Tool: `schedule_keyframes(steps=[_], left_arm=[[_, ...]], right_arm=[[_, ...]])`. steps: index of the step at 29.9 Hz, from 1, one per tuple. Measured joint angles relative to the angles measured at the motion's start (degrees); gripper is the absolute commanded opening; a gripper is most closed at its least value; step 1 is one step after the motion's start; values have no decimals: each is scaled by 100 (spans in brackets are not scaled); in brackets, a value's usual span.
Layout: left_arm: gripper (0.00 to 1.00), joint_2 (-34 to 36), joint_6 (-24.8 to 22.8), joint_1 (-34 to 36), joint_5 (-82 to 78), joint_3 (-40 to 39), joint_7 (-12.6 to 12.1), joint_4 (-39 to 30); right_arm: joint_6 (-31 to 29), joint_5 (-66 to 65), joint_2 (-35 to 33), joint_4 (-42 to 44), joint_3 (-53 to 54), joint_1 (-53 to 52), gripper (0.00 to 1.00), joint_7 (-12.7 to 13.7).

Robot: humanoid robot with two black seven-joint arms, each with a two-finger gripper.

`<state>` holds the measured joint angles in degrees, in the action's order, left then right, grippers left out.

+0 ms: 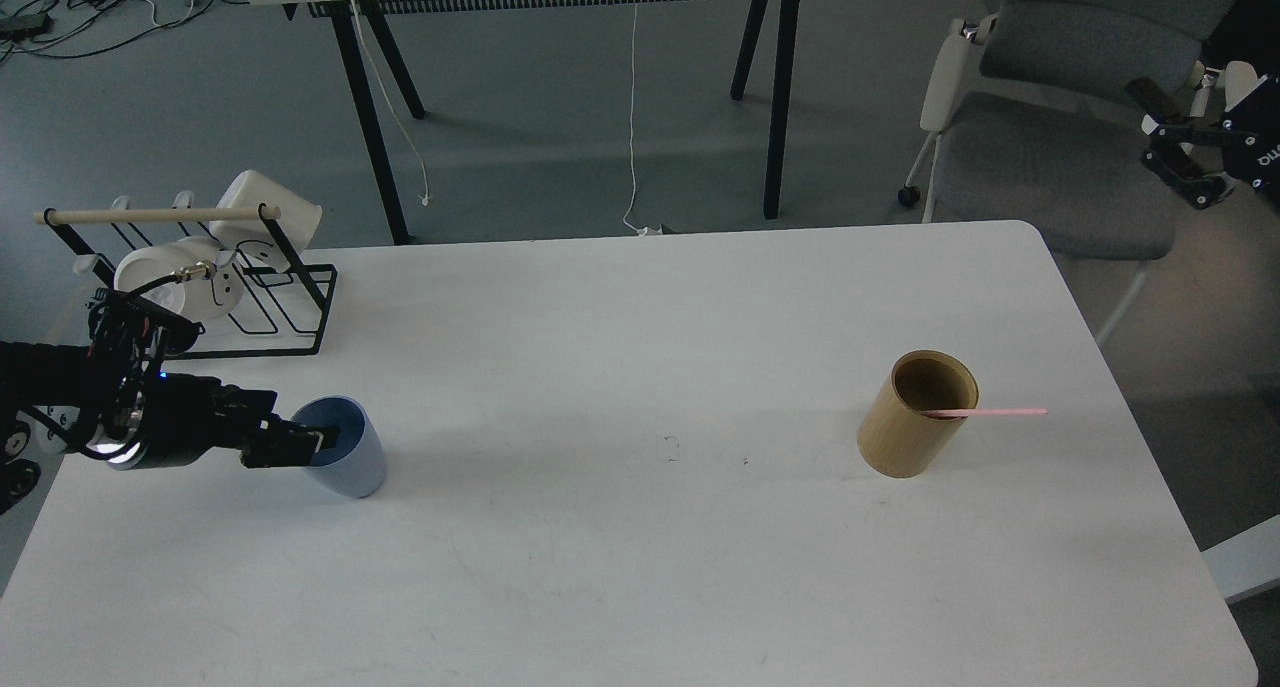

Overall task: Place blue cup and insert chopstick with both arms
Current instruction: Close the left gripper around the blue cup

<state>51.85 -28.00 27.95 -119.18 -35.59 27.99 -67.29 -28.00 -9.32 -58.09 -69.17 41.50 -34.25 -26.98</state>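
Note:
The pale blue cup [350, 459] stands on the white table [640, 567] at the left, leaning slightly. My left gripper [318, 441] reaches in from the left and is shut on the cup's near-left rim, with one finger inside the cup. The pink chopstick [995, 412] lies in the tan bamboo cylinder [912, 429] at the right, resting on its right rim and sticking out to the right. My right gripper [1150, 127] is open and empty, raised beyond the table's far right corner, far from the cylinder.
A black wire rack [265, 307] with a pale wooden rod and white mugs [268, 212] stands at the back left, just behind my left arm. A grey chair [1050, 157] stands beside my right gripper. A second table stands behind.

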Motion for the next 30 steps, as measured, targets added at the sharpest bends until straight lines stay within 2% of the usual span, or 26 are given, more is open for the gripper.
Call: schedule_keyframes(steps=[7, 11, 14, 16, 17, 18, 30], left_arm=[[53, -156, 26, 8, 8, 8, 0, 227], [52, -193, 126, 21, 11, 8, 0, 277], [42, -206, 158, 25, 17, 8, 0, 297], [28, -211, 161, 28, 20, 8, 0, 313], [13, -214, 162, 29, 20, 8, 0, 317], [2, -217, 164, 31, 20, 8, 0, 319], [0, -177, 297, 61, 8, 0, 1, 207]], right_arm=[[0, 0, 0, 0, 14, 7, 99, 0], [0, 0, 0, 0, 14, 15, 99, 0], [0, 0, 0, 0, 12, 24, 99, 0], [0, 0, 0, 0, 8, 30, 99, 0], [0, 0, 0, 0, 8, 36, 99, 0], [0, 0, 0, 0, 8, 46, 99, 0], [0, 0, 0, 0, 14, 88, 99, 0]])
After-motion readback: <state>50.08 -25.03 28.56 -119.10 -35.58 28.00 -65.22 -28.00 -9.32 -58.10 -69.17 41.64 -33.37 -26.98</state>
